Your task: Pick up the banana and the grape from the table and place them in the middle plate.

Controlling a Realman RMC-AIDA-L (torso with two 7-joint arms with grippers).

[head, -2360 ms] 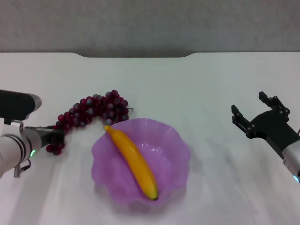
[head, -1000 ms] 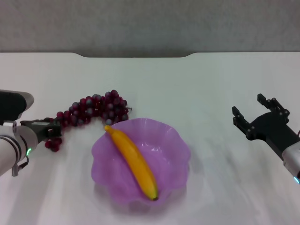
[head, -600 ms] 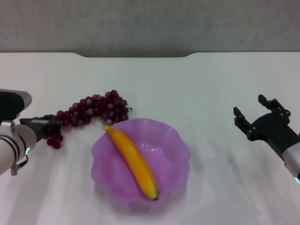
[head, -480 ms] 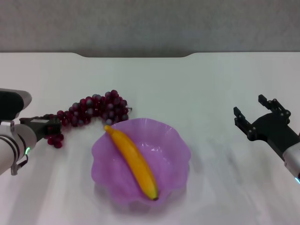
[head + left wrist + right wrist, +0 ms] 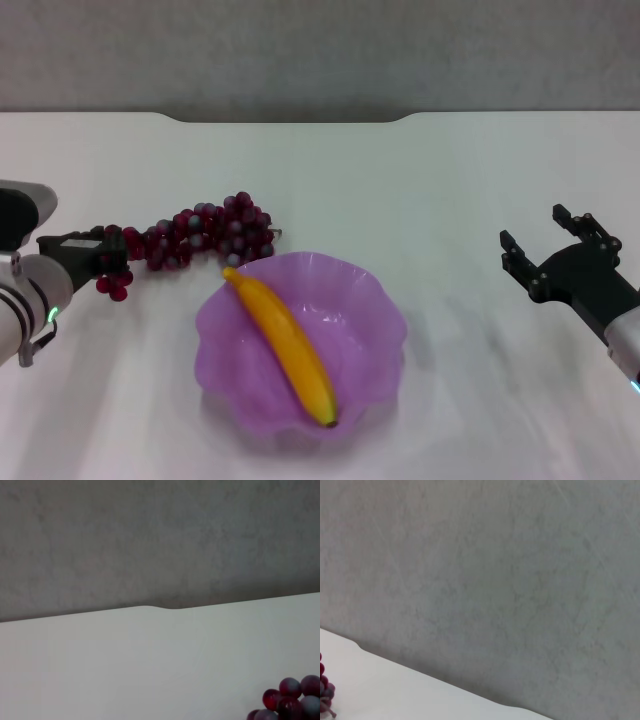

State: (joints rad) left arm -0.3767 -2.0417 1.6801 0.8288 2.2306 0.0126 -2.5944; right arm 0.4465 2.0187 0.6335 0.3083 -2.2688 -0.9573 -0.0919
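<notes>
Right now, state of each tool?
Left tool: shut on the grape bunch's end, near the table's left edge.
Right tool: open, empty, parked right.

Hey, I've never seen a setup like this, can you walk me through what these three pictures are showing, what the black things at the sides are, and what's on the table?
This is a two-armed robot. The wide picture comes from a camera on its head, looking down at a white table. The other two come from cameras on its wrists; they mostly show the grey wall, the table's far edge and a few grapes.

The black things are its claws. The left claw has closed on one end of a bunch of dark red grapes; the rest of the bunch trails along the table behind the dish. The right claw hangs open and empty over the right side of the table.

In the middle sits a purple dish with a wavy rim. A yellow banana already lies inside it.
</notes>
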